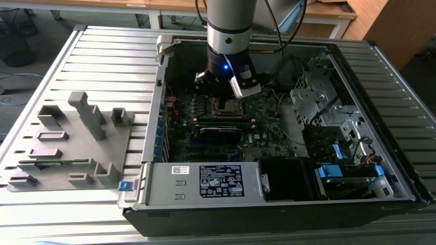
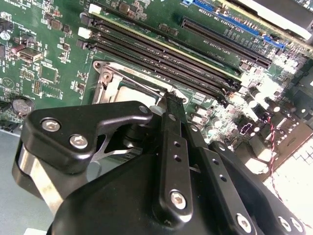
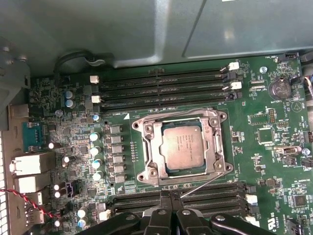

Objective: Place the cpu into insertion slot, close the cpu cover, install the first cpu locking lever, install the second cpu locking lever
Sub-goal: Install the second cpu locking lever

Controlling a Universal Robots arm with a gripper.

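Gripper: fingers pressed together, holding nothing — poised at the socket's edge, over the memory slots.
Cpu: seated in the insertion slot.
Cpu cover: down flat — framing the chip.

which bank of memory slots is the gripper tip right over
The memory slot bank nearest the gripper in the first wrist view; the other bank lies beyond the cpu.

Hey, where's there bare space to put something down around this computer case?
The slatted table is bare behind the grey fixture block, and along the case on the exterior view's right. Inside is crowded: the gripper hangs by the cpu.
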